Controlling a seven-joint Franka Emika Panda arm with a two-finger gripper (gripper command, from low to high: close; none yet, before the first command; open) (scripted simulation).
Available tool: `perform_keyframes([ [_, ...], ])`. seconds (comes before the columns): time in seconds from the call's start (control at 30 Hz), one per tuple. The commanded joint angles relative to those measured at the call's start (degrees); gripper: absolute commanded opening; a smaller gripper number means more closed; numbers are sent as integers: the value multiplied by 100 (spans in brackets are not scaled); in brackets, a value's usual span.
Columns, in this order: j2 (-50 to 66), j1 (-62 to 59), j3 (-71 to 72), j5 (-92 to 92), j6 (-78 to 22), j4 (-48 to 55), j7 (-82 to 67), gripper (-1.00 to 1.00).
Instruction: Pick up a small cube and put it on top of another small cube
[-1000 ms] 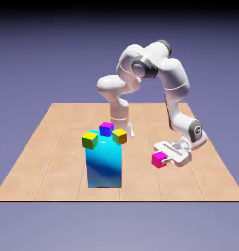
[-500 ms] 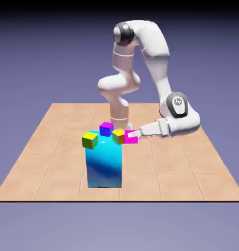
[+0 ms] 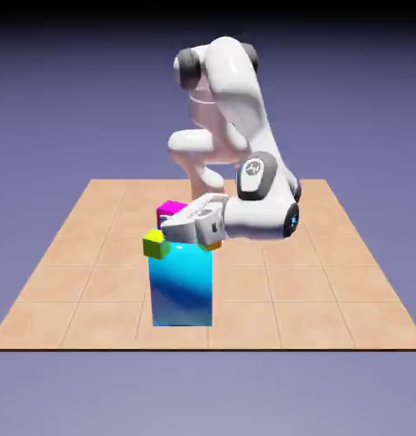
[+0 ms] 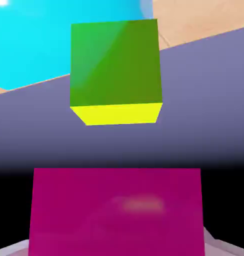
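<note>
My gripper [image 3: 172,221] lies nearly level over the top of the tall cyan-blue block [image 3: 182,285], shut on the small magenta-pink cube [image 3: 170,208]. In the hand view that magenta cube [image 4: 116,210] fills the bottom between the fingers and hides most of them. Straight ahead of it is the green-yellow cube [image 4: 115,70], which sits at the block's top corner [image 3: 155,244] toward the exterior view's left. Past it the cyan block [image 4: 34,40] shows. An orange-yellow cube [image 3: 214,245] peeks out under the hand. The blue-purple cube is hidden behind the hand.
The block stands near the front of the tiled tan table [image 3: 331,289]. The white arm arches from the far edge down to the block top, its wrist [image 3: 262,213] to the exterior view's right of the block.
The arm has lifted the magenta cube from the table at the exterior view's right and swung it left, up over the cyan block's top. The grip has stayed shut.
</note>
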Motion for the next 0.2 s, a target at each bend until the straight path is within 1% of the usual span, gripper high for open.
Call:
perform_keyframes([
  [0.0, -62, -87, -47, -46, 177, -208, 57, -100],
  [0.07, -172, -239, -131, -115, 483, -574, 163, -100],
  [0.1, -172, -239, -131, -115, 483, -575, 163, 100],
  [0.13, -172, -239, -131, -115, 483, -575, 163, 100],
  [0.17, -110, -153, -84, -76, 310, -367, 103, 100],
])
